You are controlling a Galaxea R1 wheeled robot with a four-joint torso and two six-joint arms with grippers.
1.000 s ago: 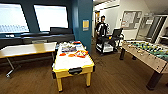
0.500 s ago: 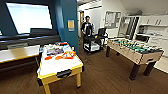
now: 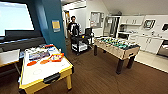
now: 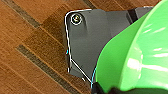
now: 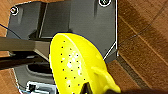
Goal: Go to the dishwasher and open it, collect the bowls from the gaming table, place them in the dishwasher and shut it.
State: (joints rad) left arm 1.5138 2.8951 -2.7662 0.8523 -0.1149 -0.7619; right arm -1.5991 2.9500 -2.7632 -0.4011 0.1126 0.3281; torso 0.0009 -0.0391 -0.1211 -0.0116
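The gaming table [image 3: 47, 72], white-topped with a yellow edge, stands at the lower left of the head view. Two orange bowls [image 3: 31, 63] [image 3: 44, 61] lie on it beside an orange-red box [image 3: 56, 57] and other clutter. A green bowl [image 4: 135, 57] hangs above the wooden floor in the left wrist view, with my left gripper [image 4: 110, 90] shut on its rim. A yellow perforated bowl [image 5: 72, 67] hangs over the floor in the right wrist view, my right gripper [image 5: 87, 88] shut on its edge. A grey appliance front [image 3: 163, 48] among the far-right cabinets may be the dishwasher.
A table-football table [image 3: 116, 47] stands mid-room to the right. A person [image 3: 73, 26] stands behind a black cart [image 3: 81, 43] by the blue wall [image 3: 53, 15]. White kitchen cabinets [image 3: 147, 43] line the right wall. Open wooden floor [image 3: 97, 75] lies between the two tables.
The camera has turned right: the gaming table has slid to the picture's left edge and the table-football table toward the middle. The kitchen side now shows more.
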